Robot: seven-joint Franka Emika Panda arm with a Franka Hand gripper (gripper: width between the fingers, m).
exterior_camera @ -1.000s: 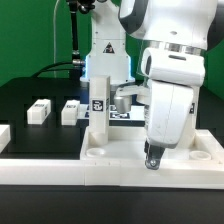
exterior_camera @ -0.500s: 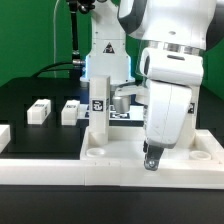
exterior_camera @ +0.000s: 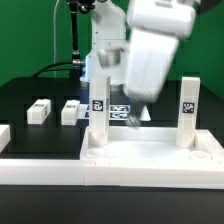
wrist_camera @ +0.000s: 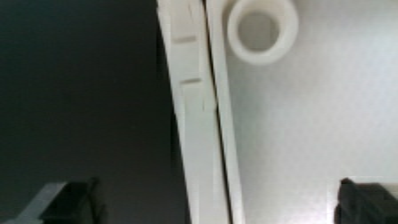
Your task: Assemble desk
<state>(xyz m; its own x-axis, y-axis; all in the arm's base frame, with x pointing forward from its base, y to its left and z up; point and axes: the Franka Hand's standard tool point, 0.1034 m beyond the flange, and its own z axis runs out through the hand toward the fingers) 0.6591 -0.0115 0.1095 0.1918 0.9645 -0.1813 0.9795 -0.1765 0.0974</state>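
Exterior view: sits low and close at the front of the black desk [exterior_camera: 40, 95], facing slightly downward across the white panel [exterior_camera: 150, 150] toward the arm [exterior_camera: 140, 60] behind it.

Wrist view: looks straight down from very near, between the dark tips of the spread jaws, onto the panel's rim [wrist_camera: 192, 120] and one round socket [wrist_camera: 262, 35].

Shared by both: panel, rim, and the dark desk alongside.

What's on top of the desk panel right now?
Two legs stand upright on the desk panel, one near each end. The blurred arm hangs above its far edge between them.
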